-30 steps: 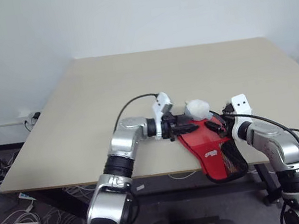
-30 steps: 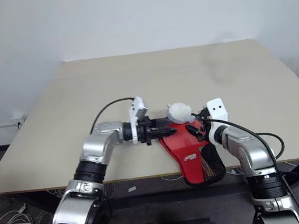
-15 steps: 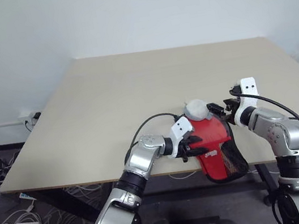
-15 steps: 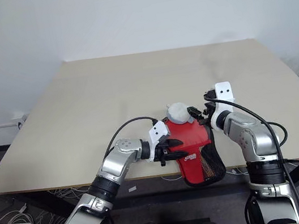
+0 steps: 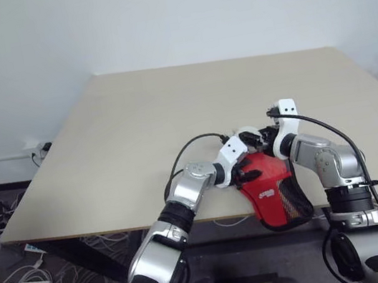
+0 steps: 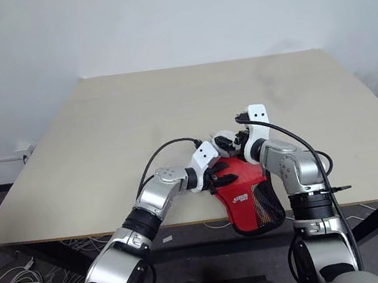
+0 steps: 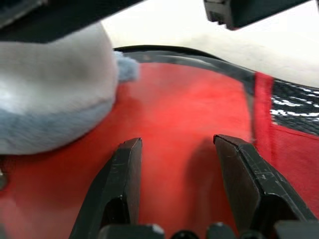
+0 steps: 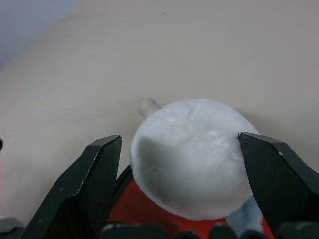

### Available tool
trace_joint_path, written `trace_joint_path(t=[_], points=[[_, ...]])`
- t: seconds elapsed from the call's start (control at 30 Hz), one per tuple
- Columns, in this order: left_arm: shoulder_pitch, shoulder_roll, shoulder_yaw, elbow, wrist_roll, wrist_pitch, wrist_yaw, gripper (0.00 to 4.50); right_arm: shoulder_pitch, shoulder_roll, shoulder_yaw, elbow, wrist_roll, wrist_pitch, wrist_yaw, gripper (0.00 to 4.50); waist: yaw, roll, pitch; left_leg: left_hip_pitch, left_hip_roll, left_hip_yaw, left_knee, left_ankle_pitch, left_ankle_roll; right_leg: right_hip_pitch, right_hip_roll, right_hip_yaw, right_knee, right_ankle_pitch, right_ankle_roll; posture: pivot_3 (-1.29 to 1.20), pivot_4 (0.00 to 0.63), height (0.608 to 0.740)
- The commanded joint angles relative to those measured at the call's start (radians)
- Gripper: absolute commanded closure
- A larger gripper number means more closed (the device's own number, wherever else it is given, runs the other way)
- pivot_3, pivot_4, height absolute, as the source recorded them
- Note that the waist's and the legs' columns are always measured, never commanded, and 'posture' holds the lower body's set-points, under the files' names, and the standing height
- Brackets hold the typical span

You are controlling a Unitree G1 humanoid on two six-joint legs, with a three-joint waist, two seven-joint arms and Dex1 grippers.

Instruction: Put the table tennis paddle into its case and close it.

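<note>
The right gripper [image 8: 182, 164] has its jaws wide apart, one black finger [image 8: 87, 184] on each side of a fluffy white ball [image 8: 192, 157]. The ball sits between the fingers; contact with either cannot be told. A small pale nub [image 8: 148, 105] sticks out at the ball's far edge. Under the ball's near side shows the red case [image 8: 137, 211] with a dark rim. Beyond lies the bare beige desk [image 8: 199, 45], and a pale wall [image 8: 25, 20] past its far edge.
</note>
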Motion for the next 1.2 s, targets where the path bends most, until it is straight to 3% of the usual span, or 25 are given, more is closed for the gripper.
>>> trace_joint_path(t=[0.03,0.4,0.83,1.2], points=[[0.016,0.014,-0.010,0.012,0.027,0.010,0.006,2.11,-0.034,-0.007,0.012,0.024,-0.007,-0.025,0.000,0.48,0.000,0.000,0.000,0.000,0.000,0.000,0.000,0.000,0.000,0.000,0.000,0.000,0.000,0.000,0.000,0.00,0.000,0.715],[0.034,0.017,-0.003,-0.033,0.020,0.047,0.014,2.11,-0.026,-0.018,0.123,0.096,-0.119,-0.111,-0.015,0.48,-0.001,0.001,-0.001,0.000,0.000,0.000,0.000,0.001,-0.002,0.000,0.000,0.000,0.000,0.000,0.000,0.00,0.000,0.715],[0.026,0.024,0.000,-0.016,0.029,0.093,0.034,2.11,-0.059,0.018,0.089,0.141,-0.143,-0.234,-0.065,4.37,-0.001,0.001,-0.001,0.000,0.000,0.000,0.000,0.001,-0.002,0.000,0.001,0.000,0.000,0.000,0.000,0.00,0.000,0.715],[0.025,0.027,0.001,0.001,0.031,0.117,0.060,2.11,-0.106,0.079,0.157,0.230,-0.211,-0.313,-0.103,4.49,-0.005,0.001,-0.001,0.001,0.001,0.000,-0.001,0.001,-0.002,0.000,0.001,0.000,0.000,0.000,0.000,0.00,0.000,0.715]])
